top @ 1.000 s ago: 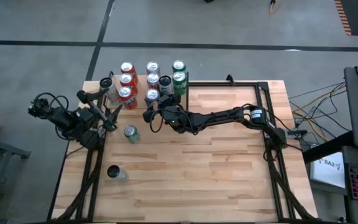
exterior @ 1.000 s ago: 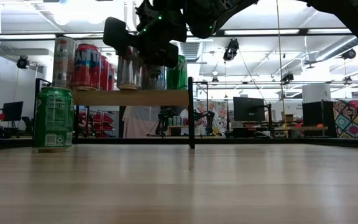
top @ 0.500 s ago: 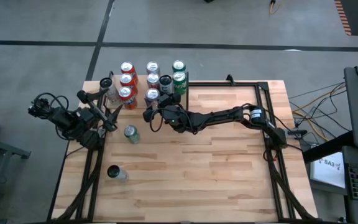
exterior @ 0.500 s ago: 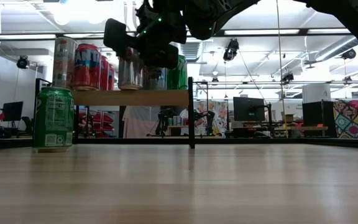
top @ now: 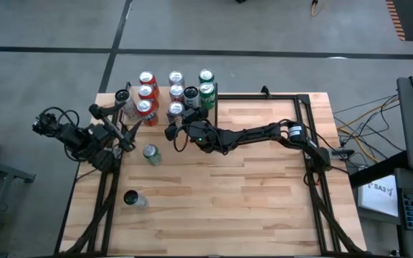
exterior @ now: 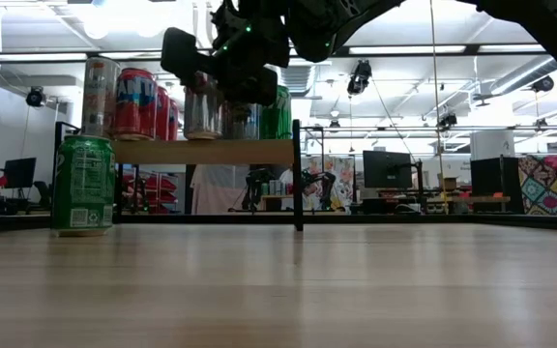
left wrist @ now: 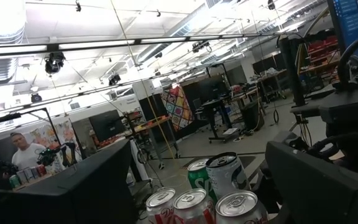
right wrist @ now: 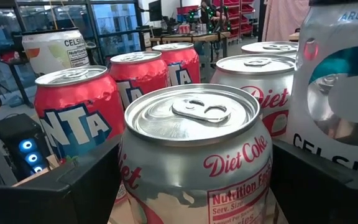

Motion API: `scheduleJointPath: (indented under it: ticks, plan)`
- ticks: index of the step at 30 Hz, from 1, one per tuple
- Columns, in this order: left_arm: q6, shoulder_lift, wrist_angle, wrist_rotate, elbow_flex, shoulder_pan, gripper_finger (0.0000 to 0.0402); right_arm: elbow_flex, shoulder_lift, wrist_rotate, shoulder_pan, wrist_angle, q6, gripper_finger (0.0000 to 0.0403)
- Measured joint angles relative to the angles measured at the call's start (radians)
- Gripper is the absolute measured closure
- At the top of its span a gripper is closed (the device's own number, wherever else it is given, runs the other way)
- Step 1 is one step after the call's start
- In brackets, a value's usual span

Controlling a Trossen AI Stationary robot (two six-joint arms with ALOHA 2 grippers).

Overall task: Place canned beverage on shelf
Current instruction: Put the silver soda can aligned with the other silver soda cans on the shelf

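The shelf (exterior: 201, 152) stands at the table's far left and carries several cans: red Fanta, Diet Coke, green and Celsius. The nearest one, a silver Diet Coke can (right wrist: 194, 155) (top: 176, 110), stands upright on the shelf board. My right gripper (right wrist: 194, 193) (top: 176, 120) reaches level from the near side. It is open, with one finger close beside each side of that can. My left gripper (left wrist: 197, 199) (top: 124, 132) waits open at the table's left edge, beside the shelf.
A green can (top: 150, 154) (exterior: 83, 184) stands upright on the table just near of the shelf. A dark-topped can (top: 131, 198) stands farther toward the near left. Black frame rails (top: 310, 136) run along the table's sides. The table's middle and right are bare wood.
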Motion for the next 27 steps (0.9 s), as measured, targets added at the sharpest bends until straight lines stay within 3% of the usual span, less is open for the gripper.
scheduleJointPath:
  ticks: [27]
  plan:
    - [0.0, 0.001, -0.009, 0.0, 0.0, 0.0, 0.0045, 0.0, -0.006, 0.001, 0.004, 0.035, -0.042, 0.0062]
